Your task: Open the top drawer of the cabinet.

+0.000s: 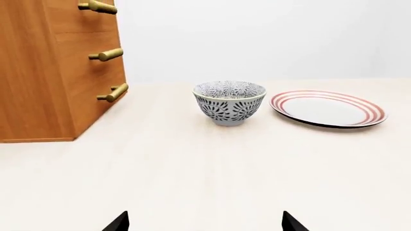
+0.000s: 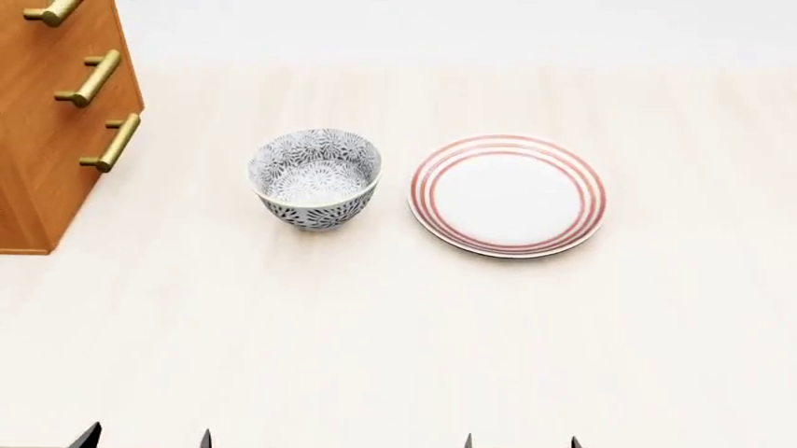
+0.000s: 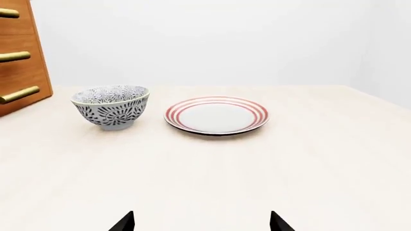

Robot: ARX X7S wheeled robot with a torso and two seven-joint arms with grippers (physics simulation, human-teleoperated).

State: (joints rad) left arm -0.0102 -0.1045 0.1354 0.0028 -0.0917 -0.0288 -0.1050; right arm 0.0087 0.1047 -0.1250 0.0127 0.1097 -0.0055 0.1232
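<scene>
The orange-brown cabinet [image 2: 37, 168] stands at the far left of the table, with three brass bar handles on its front. The top drawer [image 2: 52, 11] is the uppermost one and looks shut, cut off by the frame edge. It also shows in the left wrist view [image 1: 70, 17] and the right wrist view [image 3: 19, 24]. My left gripper [image 2: 146, 441] is open and empty at the near edge, well short of the cabinet; its tips show in its wrist view [image 1: 205, 224]. My right gripper [image 2: 522, 442] is open and empty too, and shows in its own view [image 3: 202, 224].
A blue-patterned bowl [image 2: 314, 177] stands right of the cabinet. A white plate with red rings [image 2: 509, 194] lies beside it, further right. The pale table [image 2: 398, 355] spreads between them and my grippers.
</scene>
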